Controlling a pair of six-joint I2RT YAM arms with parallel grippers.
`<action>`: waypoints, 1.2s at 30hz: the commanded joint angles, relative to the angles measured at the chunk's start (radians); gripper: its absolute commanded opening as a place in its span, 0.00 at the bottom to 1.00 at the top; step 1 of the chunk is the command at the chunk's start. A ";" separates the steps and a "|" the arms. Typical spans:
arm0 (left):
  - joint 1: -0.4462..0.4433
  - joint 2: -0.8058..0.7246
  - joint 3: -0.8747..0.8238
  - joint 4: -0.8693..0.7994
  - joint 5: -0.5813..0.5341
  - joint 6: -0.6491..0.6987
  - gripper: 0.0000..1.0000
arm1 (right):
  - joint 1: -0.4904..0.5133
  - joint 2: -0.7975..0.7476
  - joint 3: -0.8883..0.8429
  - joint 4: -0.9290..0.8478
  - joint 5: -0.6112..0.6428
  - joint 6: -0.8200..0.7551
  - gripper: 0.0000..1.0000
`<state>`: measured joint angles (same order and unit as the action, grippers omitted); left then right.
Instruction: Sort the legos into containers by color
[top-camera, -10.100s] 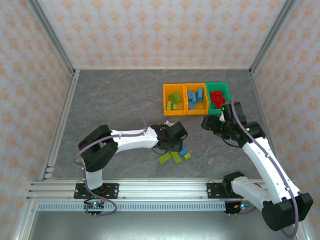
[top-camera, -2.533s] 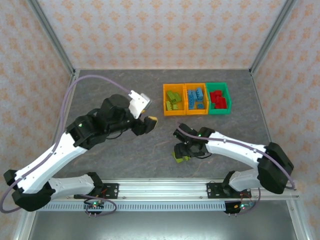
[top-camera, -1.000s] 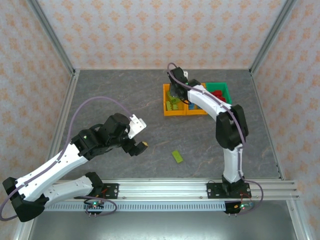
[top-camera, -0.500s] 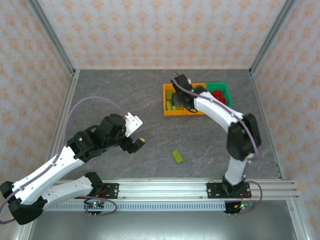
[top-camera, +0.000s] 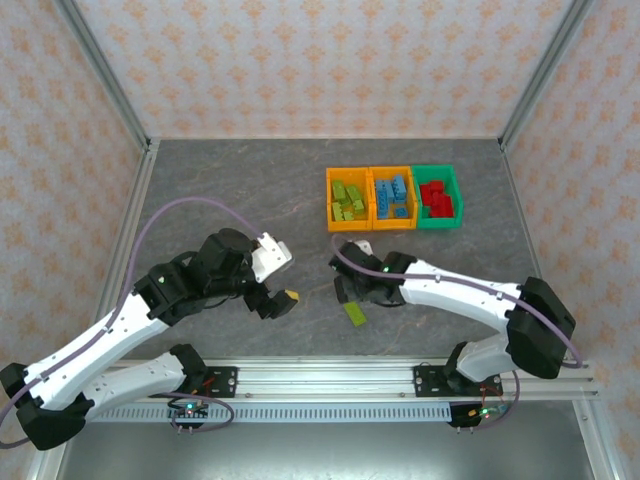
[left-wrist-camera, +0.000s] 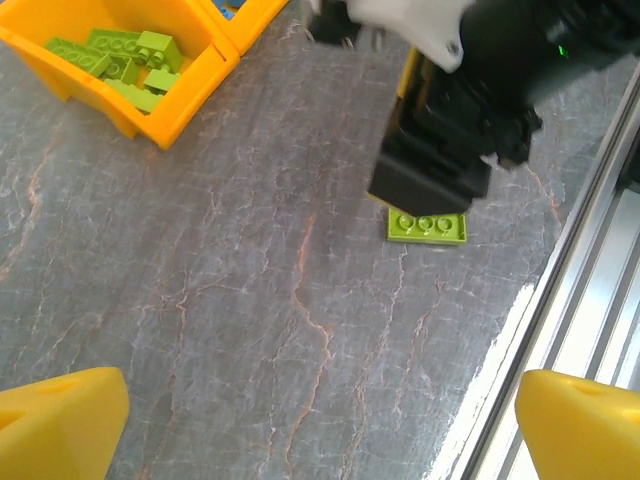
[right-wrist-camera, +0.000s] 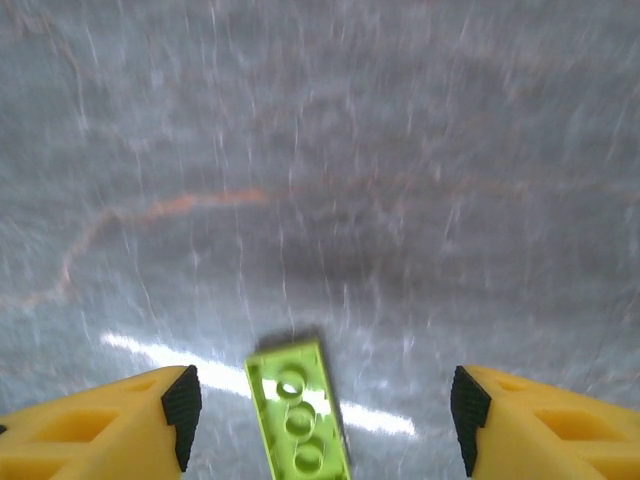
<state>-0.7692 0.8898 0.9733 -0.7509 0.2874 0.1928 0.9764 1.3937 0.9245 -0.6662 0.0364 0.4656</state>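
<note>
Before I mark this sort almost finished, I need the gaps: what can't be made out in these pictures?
Right wrist view: the bottom edge cuts off the loose brick; the table is blurred.
Left wrist view: the right gripper hides the table behind that brick; the top edge cuts off the bins.
Top view: the legos in the bins are too small to count.

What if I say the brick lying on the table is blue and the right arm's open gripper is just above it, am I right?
Not quite. The brick is lime green, not blue, as the right wrist view shows. The rest holds: it lies on the table with the open right gripper just above it.
</note>
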 joint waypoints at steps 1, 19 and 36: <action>0.010 0.006 -0.010 0.016 0.020 0.023 1.00 | 0.035 0.011 -0.038 -0.011 -0.021 0.082 0.69; 0.010 0.024 -0.010 0.007 0.009 0.025 1.00 | 0.091 0.178 -0.114 0.104 -0.035 0.131 0.28; 0.010 0.009 0.000 -0.003 -0.056 0.020 1.00 | -0.301 0.119 0.248 0.211 0.072 -0.124 0.27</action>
<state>-0.7692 0.9146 0.9730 -0.7509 0.2646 0.1928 0.7349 1.4208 1.0744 -0.5041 0.1013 0.4503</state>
